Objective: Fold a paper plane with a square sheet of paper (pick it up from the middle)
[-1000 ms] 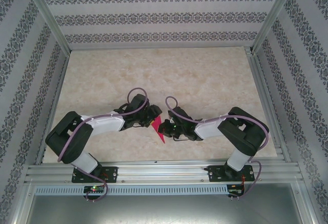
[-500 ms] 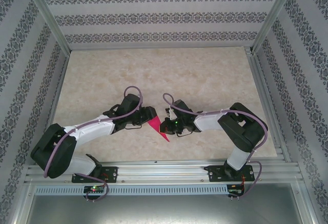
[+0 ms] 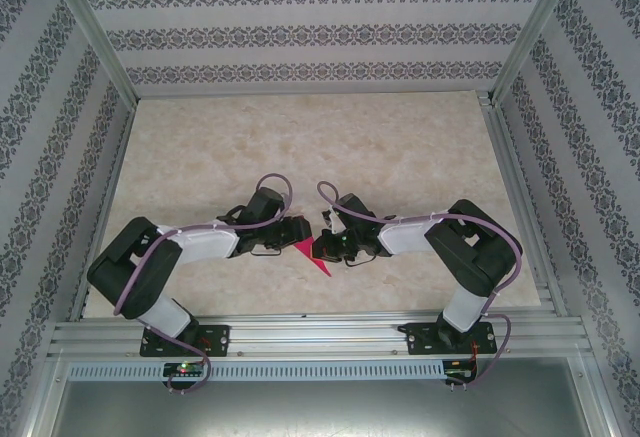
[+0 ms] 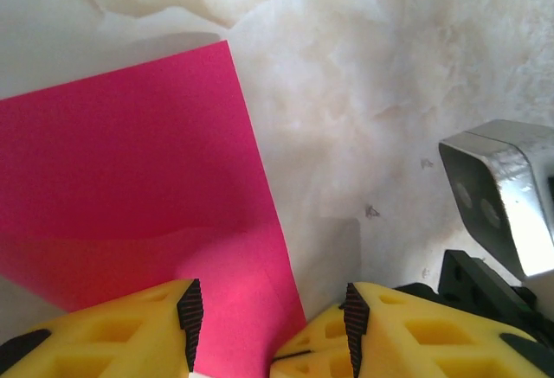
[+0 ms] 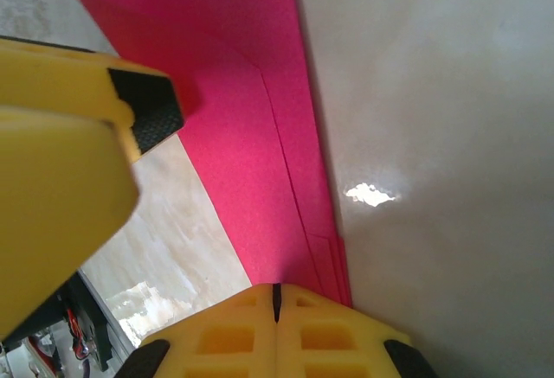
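Right now my two grippers meet low over the table [image 3: 300, 137], close to its near edge and about midway between my bases. The paper [image 3: 313, 257] sits between them; from above it is a magenta wedge with its sharp tip pointing back toward me.

My right gripper [image 5: 277, 296] is closed tight, pads pressed flat together. The paper's layered edge runs straight into the tips, so I am pinching it there. A fine crease runs along the sheet beside that edge.

My left gripper [image 4: 267, 313] has its fingers apart, and the paper's straight edge passes through the gap between them. I cannot tell whether either pad presses on the sheet. From my left wrist the paper spreads out to the left and throws a grey shadow on the table beyond its far edge. One of my left fingers [image 5: 78, 127] hangs just over the paper in my right wrist's view.
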Available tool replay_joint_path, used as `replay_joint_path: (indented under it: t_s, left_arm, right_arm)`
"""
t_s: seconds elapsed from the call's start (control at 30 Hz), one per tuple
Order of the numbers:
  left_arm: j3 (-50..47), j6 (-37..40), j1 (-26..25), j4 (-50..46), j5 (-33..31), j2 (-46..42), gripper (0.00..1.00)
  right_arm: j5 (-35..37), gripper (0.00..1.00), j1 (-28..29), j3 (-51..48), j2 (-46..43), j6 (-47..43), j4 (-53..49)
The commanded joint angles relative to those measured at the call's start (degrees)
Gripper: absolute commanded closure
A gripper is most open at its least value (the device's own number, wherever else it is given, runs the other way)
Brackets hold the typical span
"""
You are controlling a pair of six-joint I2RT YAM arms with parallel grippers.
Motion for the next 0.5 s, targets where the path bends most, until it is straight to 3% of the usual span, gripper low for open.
replay_joint_path:
  t_s: [0.0, 0.17, 0.47]
  left_arm:
    - [2.57, 2.63, 1.19, 2.34, -1.97, 1.97, 0.50]
    - [2.30, 3.21, 5.13, 1.04, -3.52, 4.39, 0.51]
    - [0.16, 6.60, 12.67, 1.49, -0.27, 5.76, 0.51]
  right_arm:
    - [4.20, 0.98, -0.43, -3.38, 3.29, -2.12, -9.96]
    - [4.37, 0.99, -0.44, -3.56, 3.70, -3.87, -12.34]
    - [4.11, 1.00, -0.51, -3.30, 3.66, -4.97, -13.56]
